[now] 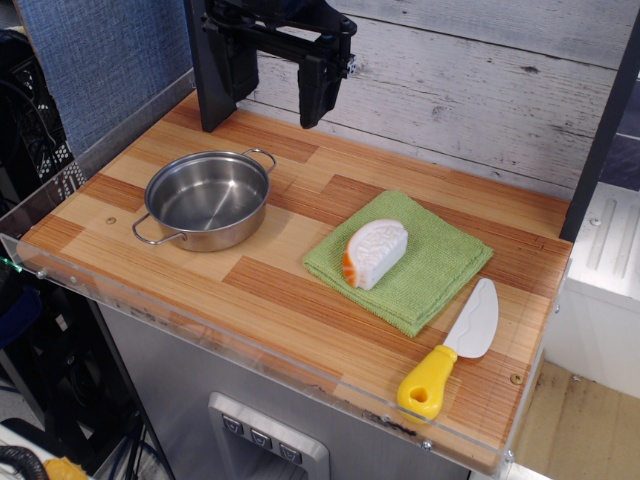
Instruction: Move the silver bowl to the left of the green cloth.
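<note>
The silver bowl (206, 199) stands upright on the wooden table, left of the green cloth (400, 260), with a clear gap between them. Its two wire handles point to the front left and back right. A white and orange toy food piece (374, 252) lies on the cloth. My gripper (278, 92) hangs high above the back of the table, behind and above the bowl. Its two black fingers (314, 95) are spread wide apart and hold nothing.
A toy knife (455, 350) with a yellow handle and white blade lies at the front right, next to the cloth. A black post (212, 65) stands at the back left. A clear acrylic rim (200, 325) runs along the table's front and left edges.
</note>
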Robot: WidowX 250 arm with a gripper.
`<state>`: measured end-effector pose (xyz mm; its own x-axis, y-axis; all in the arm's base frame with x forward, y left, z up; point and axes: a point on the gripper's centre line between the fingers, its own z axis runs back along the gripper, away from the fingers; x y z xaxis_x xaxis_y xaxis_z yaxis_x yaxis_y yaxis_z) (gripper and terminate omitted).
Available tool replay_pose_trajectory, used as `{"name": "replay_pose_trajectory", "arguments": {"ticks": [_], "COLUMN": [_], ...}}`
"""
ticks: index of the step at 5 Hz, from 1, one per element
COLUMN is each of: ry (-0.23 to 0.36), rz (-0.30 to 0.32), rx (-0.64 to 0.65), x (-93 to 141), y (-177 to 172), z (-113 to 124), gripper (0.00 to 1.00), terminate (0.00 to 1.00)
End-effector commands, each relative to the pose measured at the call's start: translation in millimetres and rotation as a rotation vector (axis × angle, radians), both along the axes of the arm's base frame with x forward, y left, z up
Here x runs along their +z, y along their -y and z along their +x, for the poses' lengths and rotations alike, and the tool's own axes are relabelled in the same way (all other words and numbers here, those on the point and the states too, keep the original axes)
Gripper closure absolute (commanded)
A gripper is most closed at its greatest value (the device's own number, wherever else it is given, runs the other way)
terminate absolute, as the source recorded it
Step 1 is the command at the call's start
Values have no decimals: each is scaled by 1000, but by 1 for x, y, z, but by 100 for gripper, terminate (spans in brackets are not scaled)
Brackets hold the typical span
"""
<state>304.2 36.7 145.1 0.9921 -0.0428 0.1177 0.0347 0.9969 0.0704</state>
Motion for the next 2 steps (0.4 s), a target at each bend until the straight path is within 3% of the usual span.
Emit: {"name": "replay_pose_trajectory", "arguments": {"ticks": [1,2], "ry": [25,25], "rz": [3,3], "rx": [7,7], "x": [17,17], "y": [1,1], "z": [-4,-4], "gripper": [0,0], "terminate": [0,100]}}
